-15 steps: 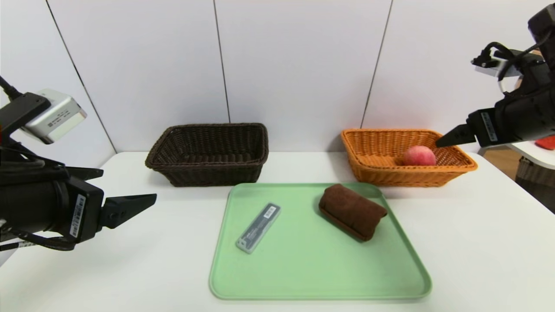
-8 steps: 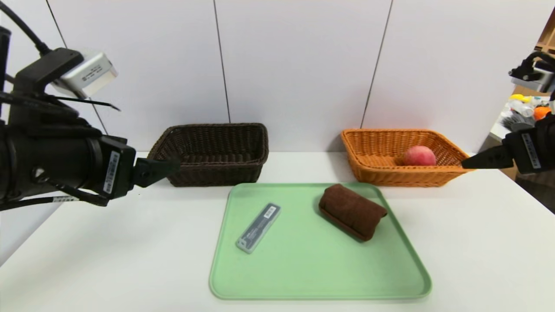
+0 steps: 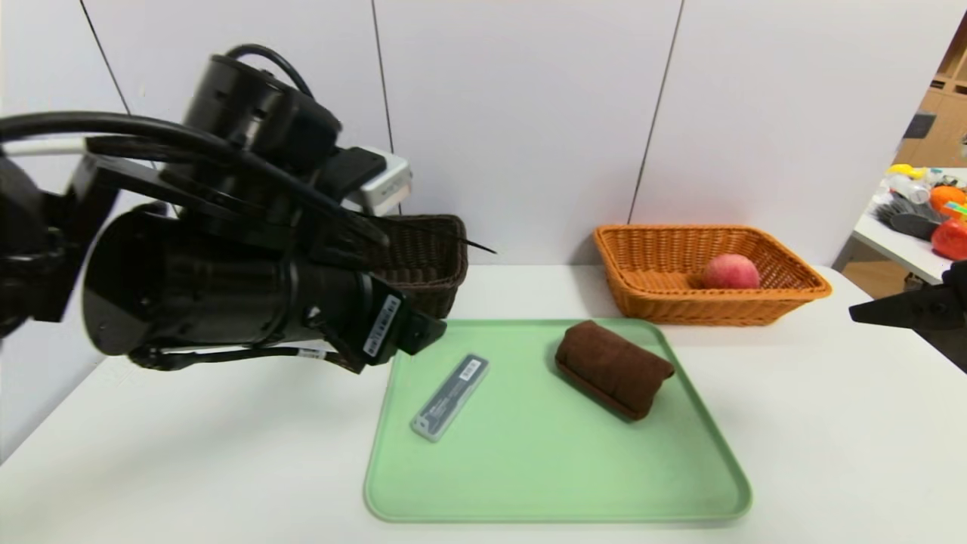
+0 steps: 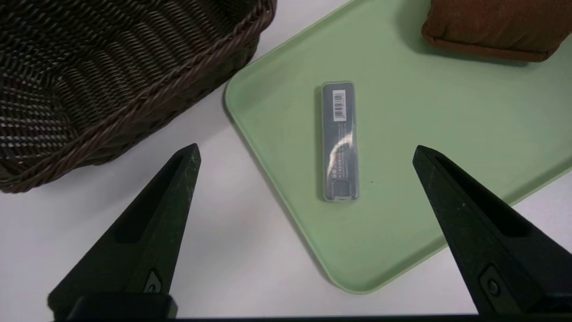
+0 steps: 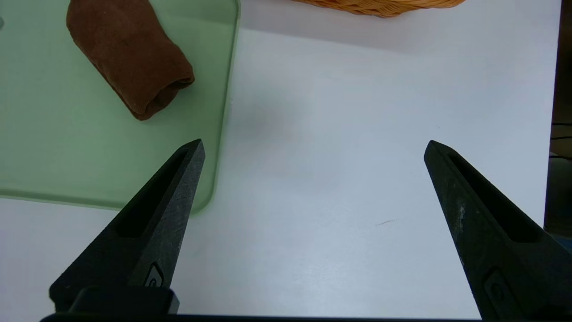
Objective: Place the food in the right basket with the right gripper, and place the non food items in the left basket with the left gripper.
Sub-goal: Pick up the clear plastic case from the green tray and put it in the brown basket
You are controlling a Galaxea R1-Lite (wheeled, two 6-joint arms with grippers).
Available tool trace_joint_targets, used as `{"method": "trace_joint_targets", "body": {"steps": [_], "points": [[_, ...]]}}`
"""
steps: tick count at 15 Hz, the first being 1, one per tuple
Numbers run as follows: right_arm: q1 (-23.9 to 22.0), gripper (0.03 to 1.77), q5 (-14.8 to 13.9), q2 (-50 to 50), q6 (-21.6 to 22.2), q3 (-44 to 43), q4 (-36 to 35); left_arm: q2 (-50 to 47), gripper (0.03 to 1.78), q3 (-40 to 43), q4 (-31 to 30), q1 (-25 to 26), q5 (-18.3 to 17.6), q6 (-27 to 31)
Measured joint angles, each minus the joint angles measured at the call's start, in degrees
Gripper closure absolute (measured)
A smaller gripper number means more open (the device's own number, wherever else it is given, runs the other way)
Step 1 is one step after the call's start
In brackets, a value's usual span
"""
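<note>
To the right of the white table [image 3: 831, 423], a separate white stand [image 3: 895, 245] bears a yellow item [image 3: 909, 171], an orange fruit [image 3: 946, 198], a red fruit [image 3: 950, 239] and a dark brush-like thing [image 3: 906, 221]. Beyond the table rises a pale panelled wall [image 3: 529, 113], with wooden shelving [image 3: 940, 125] farther to the table's right.
</note>
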Motion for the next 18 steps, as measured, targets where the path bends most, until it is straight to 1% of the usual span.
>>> {"method": "trace_joint_targets", "body": {"steps": [1,3,5,9,18], "points": [[-0.2,0.11,-0.2,-0.6,0.0,0.3,0.0,2.0,0.12,-0.7,0.0,-0.5,0.0,-0.6],[-0.2,0.11,-1.8,-1.8,0.0,0.9,0.0,6.1,0.12,-1.9,0.0,-1.2,-0.2,-3.5],[-0.3,0.11,-2.0,-2.6,0.1,1.4,0.0,9.5,0.12,-2.9,0.0,-1.7,-0.5,-5.8],[-0.3,0.11,-2.1,-4.0,0.8,2.8,0.0,14.3,0.12,-3.8,0.5,-1.9,-0.5,-6.1],[-0.3,0.11,-2.1,-5.8,0.9,5.3,0.0,19.9,0.12,-3.8,2.3,-1.9,-0.3,-6.2]]}}
